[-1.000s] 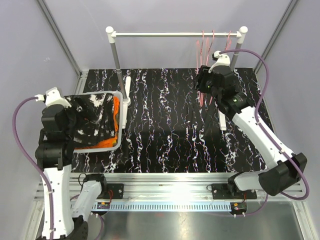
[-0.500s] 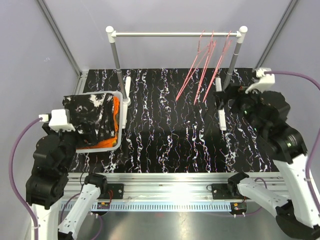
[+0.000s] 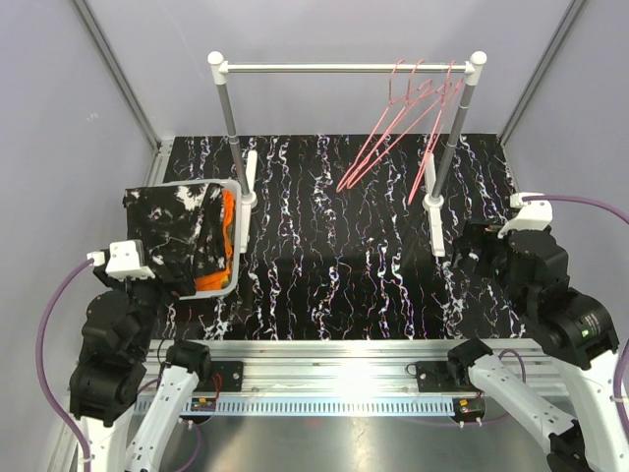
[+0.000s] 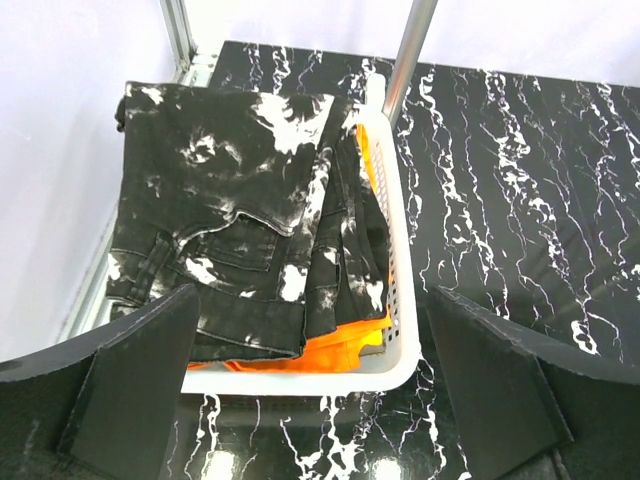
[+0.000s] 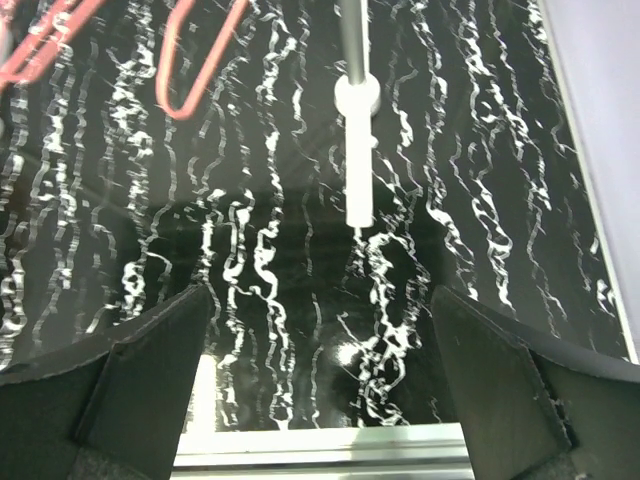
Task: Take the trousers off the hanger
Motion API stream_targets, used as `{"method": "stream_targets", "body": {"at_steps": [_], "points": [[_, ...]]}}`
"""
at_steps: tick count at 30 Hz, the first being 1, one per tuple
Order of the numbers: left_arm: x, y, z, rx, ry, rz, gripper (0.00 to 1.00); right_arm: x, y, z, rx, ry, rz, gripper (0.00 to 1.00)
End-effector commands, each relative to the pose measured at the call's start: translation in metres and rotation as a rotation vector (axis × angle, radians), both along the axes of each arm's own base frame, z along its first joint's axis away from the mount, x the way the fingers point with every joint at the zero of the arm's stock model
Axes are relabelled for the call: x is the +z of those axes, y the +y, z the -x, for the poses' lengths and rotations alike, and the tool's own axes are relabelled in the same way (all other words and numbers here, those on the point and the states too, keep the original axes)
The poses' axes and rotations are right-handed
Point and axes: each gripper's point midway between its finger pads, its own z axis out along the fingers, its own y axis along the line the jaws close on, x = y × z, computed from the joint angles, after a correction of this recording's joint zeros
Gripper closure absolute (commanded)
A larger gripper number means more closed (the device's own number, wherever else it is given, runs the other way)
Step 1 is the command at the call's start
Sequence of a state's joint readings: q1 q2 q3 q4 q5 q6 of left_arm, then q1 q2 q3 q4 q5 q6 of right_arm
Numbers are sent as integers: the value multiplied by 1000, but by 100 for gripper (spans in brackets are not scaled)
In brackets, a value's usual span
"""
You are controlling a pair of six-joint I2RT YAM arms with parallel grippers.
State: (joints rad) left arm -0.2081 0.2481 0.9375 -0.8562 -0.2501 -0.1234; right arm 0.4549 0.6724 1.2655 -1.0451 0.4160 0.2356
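Observation:
The black trousers with white splashes (image 3: 182, 231) lie folded on top in a white basket (image 3: 237, 234) at the left. The plain orange trousers (image 3: 226, 221) show under them. In the left wrist view the black pair (image 4: 240, 230) covers the orange pair (image 4: 340, 350) in the basket (image 4: 400, 310). The camouflage pair is hidden. Three empty pink hangers (image 3: 393, 128) hang tilted on the rail (image 3: 344, 68). My left gripper (image 3: 162, 280) (image 4: 315, 400) is open and empty, just near of the basket. My right gripper (image 3: 472, 254) (image 5: 320, 390) is open and empty, raised at the right.
The rail stands on two posts, the left post (image 3: 228, 128) beside the basket and the right post (image 3: 447, 147) with its white foot (image 5: 357, 150) ahead of my right gripper. A metal frame rail (image 3: 344, 354) runs along the near edge. Grey walls close in both sides.
Both arms have pulled back toward the near edge, the left off the basket and the right away from the hangers. The hangers have swung out to the left.

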Motion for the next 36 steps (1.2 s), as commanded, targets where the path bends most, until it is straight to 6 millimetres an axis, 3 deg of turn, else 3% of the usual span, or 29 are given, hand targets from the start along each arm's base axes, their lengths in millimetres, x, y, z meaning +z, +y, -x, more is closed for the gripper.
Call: {"method": "stream_targets", "body": {"at_steps": [1,5,19,36], "points": [[3,-4,-10,-4,-33,26,1,-3,-12,-1,-47,-26,38,1],[5,-4,-11,0,-37,33,1,-1,-4,-1,-11,-57,-4,0],[3,0,-10,27,-34,39,1,-7,-7,-6,-21,-48,37,0],[5,4,-11,42,-46,24,1,6,-10,-1,-21,-110,19,0]]}}
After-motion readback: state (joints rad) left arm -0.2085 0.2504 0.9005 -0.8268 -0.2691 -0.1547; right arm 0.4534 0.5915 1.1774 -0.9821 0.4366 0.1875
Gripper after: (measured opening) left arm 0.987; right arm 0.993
